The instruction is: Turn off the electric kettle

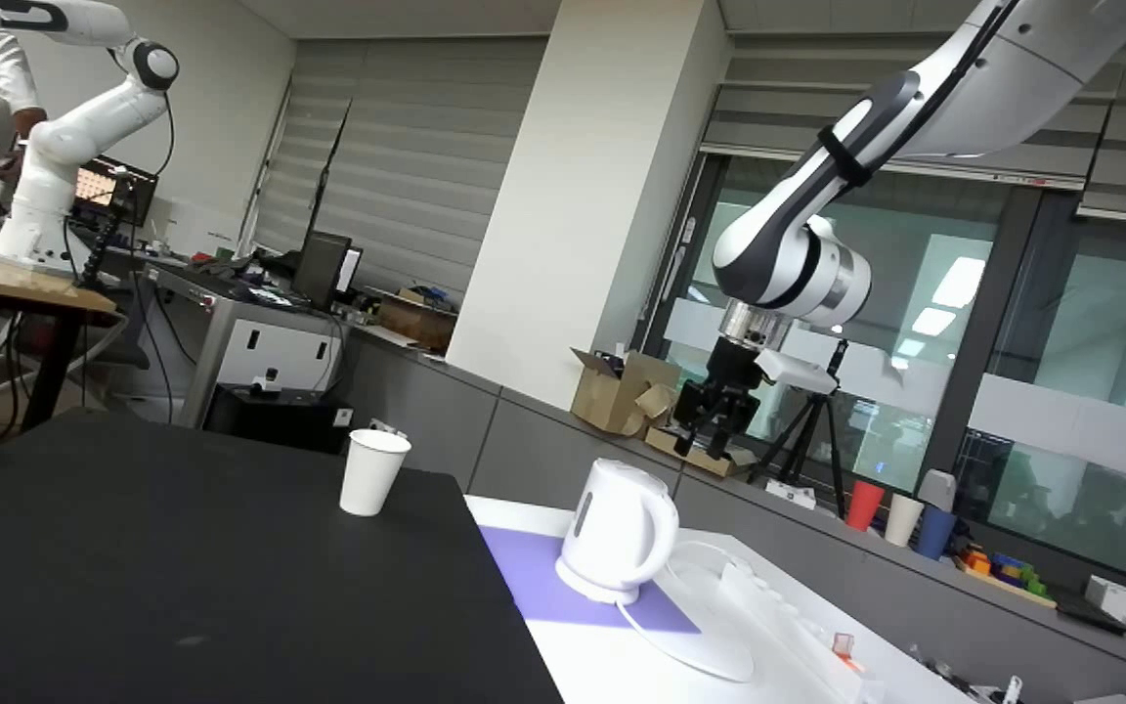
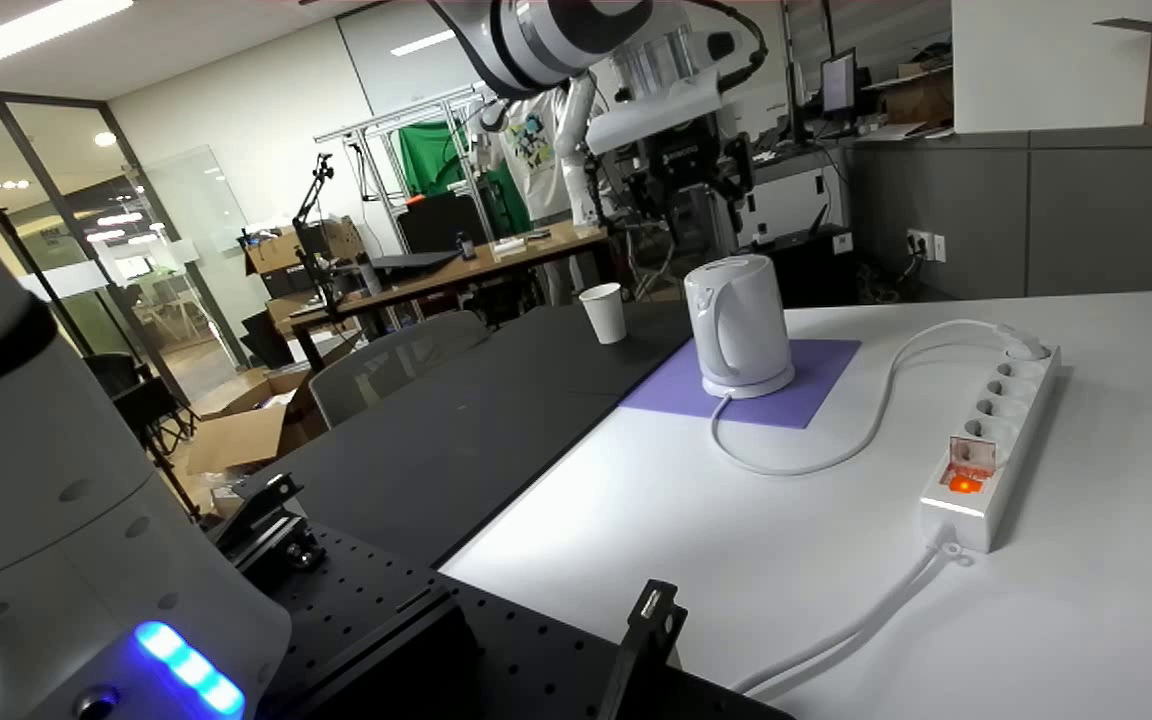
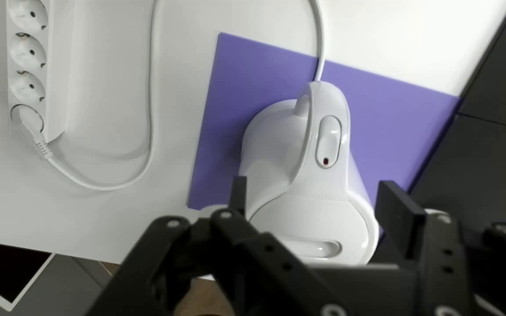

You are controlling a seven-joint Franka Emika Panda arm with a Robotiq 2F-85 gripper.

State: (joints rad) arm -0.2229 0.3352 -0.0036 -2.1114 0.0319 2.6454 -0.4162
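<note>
The white electric kettle [image 1: 606, 523] stands upright on a purple mat [image 1: 524, 577]. It also shows in the exterior view with the power strip in front [image 2: 754, 325] and in the wrist view [image 3: 270, 149]. In the wrist view an oval switch [image 3: 328, 141] with a small dark red window lies on top of the kettle's handle. My gripper [image 3: 312, 197] is open and empty, above the kettle and apart from it. Its fingers frame the kettle's lid in the wrist view; the switch lies beyond the fingertips. The gripper also shows in both exterior views [image 1: 702, 442] [image 2: 704, 215].
A white power strip [image 2: 1011, 420] with an orange lit switch [image 2: 965, 484] lies on the white table [image 2: 636, 520]. The kettle's cord [image 2: 876, 420] loops to it. A paper cup [image 2: 604, 314] stands on the black table [image 2: 496, 420] near the kettle.
</note>
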